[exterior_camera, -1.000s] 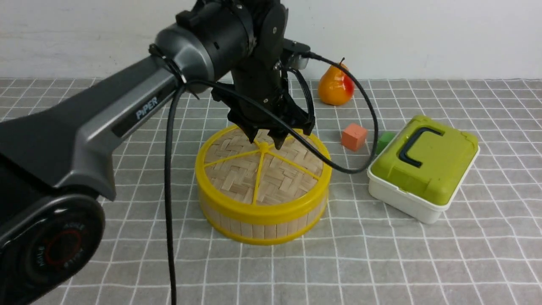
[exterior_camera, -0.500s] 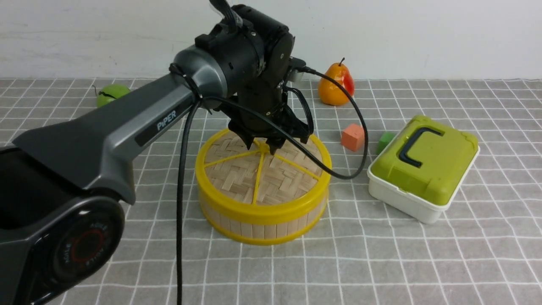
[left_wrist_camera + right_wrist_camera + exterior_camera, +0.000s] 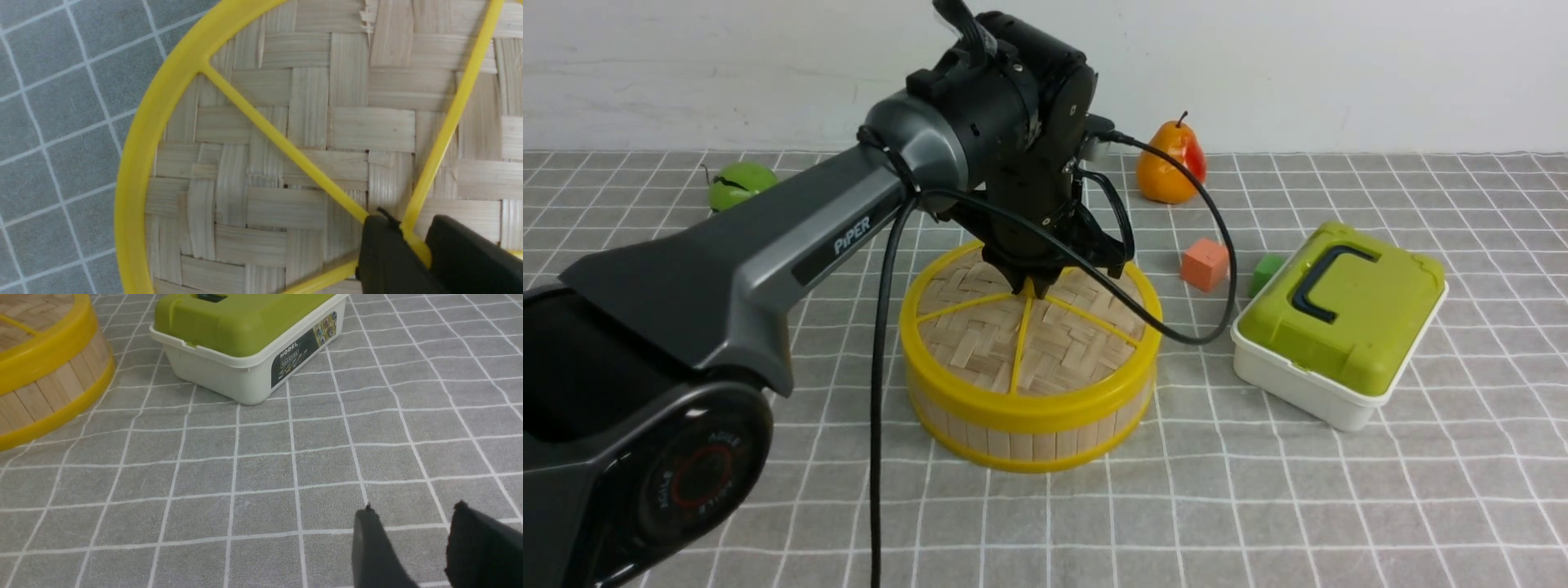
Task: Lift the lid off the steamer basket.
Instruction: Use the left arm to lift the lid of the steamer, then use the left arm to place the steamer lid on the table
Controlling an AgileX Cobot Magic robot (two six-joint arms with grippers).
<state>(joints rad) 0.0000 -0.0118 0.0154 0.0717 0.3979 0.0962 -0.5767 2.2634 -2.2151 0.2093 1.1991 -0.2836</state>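
Note:
The steamer basket stands mid-table, with a slat wall and yellow rims. The woven lid with yellow spokes sits flat on it. My left gripper reaches down onto the lid's middle. In the left wrist view the left gripper has its two black fingers shut on either side of the yellow centre knob. The lid fills that view. My right gripper is open and empty, low over the cloth, right of the basket. It does not show in the front view.
A white box with a green lid stands right of the basket and also shows in the right wrist view. An orange cube, a green cube and a pear lie behind. A green apple lies far left.
My left gripper has come down onto the lid's middle and its fingers have closed from spread apart to shut on the knob. The lid has not moved.

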